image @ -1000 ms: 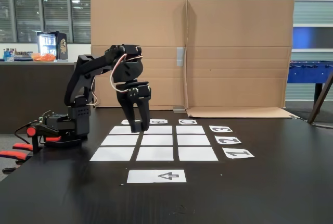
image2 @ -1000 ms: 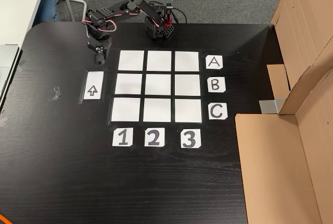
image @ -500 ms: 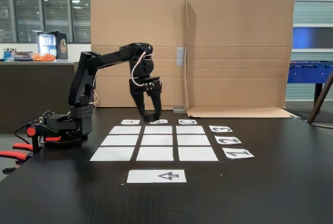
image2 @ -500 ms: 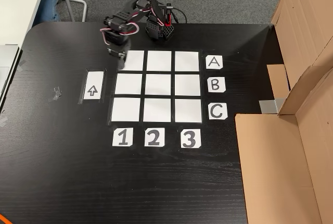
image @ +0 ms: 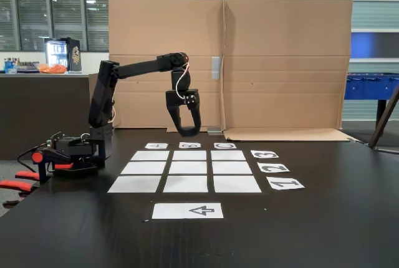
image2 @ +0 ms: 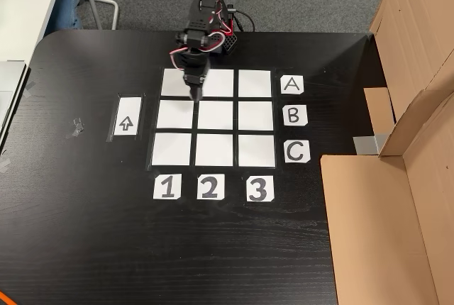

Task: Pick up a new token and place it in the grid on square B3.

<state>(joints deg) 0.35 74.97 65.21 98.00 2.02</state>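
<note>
The grid (image: 143, 168) (image2: 177, 115) is nine white paper cells on the black table. Square B3 is the far middle cell (image: 189, 155) in the fixed view from the table's side, and the middle cell of the right column (image2: 256, 115) in the fixed view from above. It is bare. My gripper (image: 187, 132) (image2: 194, 94) hangs in the air over the grid's left part, about the seam between cells A1, A2, B1 and B2. Its fingers meet at the tips on a small dark token (image: 187, 133), hard to tell from the black fingers.
A white sheet with a black arrow (image: 187, 210) (image2: 127, 117) lies beside the grid. Letter labels (image2: 292, 115) and number labels (image2: 208, 187) edge it. Folded cardboard (image: 280, 62) (image2: 397, 198) stands past the letters. The arm's base (image: 75, 156) (image2: 216, 39) sits at the table edge.
The arm has stretched out and swung from beside the arrow sheet over the grid, at about the same height, with the gripper staying shut throughout.
</note>
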